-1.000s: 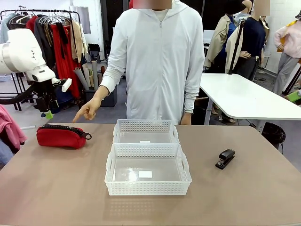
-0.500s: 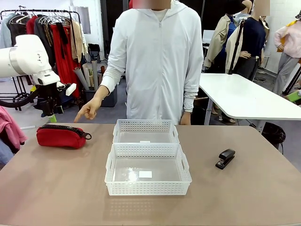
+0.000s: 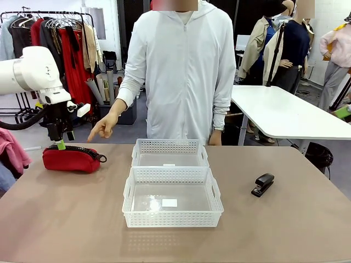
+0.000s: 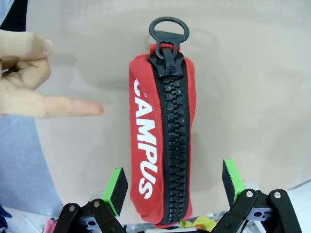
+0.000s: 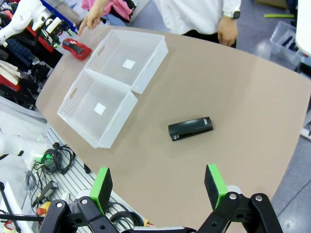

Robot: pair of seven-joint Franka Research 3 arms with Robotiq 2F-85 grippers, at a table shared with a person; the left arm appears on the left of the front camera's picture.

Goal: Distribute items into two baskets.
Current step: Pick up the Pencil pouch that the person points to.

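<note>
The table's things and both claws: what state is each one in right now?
Red pouch: zipped shut, lying flat, not gripped.
Left claw: open, poised over the pouch, a pad on each side.
Right claw: open, empty, held high.
Stapler: closed, lying untouched.
Near basket: empty.
Far basket: empty.
Person's hand: one finger pointing towards the pouch.

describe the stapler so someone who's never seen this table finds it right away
Start at the brown table and find the two white baskets in its middle. On the robot's right of them, alone on bare tabletop, lies the stapler. It is small, black and hard, unlike the soft red pouch on the other side.
</note>
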